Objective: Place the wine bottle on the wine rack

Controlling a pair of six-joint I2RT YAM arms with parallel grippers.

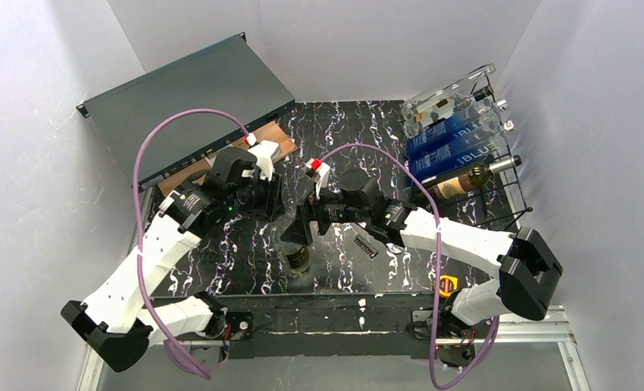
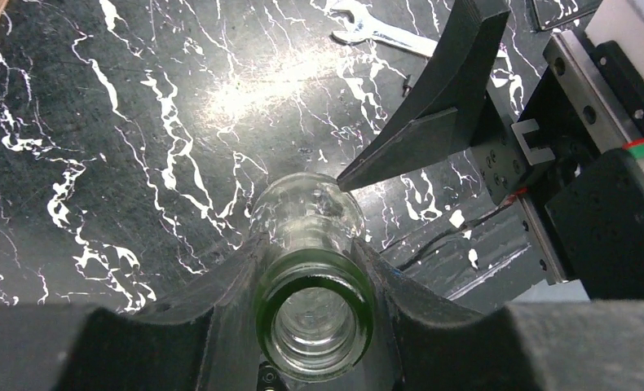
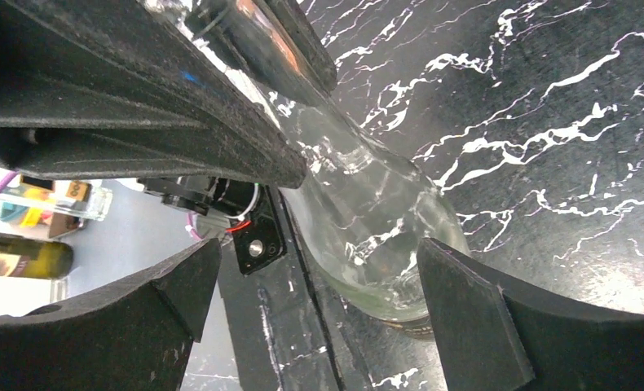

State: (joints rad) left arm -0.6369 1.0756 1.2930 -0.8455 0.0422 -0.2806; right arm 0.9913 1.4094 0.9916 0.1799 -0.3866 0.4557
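Two of my grippers are gathered at one bottle (image 1: 298, 259), which stands upright near the middle of the table (image 1: 359, 130), base down as far as I can tell. My left gripper (image 2: 312, 277) is clamped on its neck just under the open mouth. My right gripper (image 3: 323, 269) is spread wide and grips nothing. Its fingers (image 3: 474, 318) straddle the upper body of the clear glass, one on each side, and I see a gap at both.

I judge this to be the handover, or a second grip, ahead of the carry. The next move calls for the right jaws to close squarely on the body, low enough to bear the weight. Smooth round glass could twist or slip if I catch it off centre. After that the bottle must be tipped onto its side and taken to the rack (image 1: 520, 183) at the far right, well apart from here. Five bottles already lie there, and the nearest row looks free to me.

My table is glossy black with white veining, and glare from it makes the clear glass hard to read. A wrench (image 2: 376, 32) lies to the right of the bottle. White walls close in three sides. A grey case (image 1: 188, 106) leans in the far left corner.
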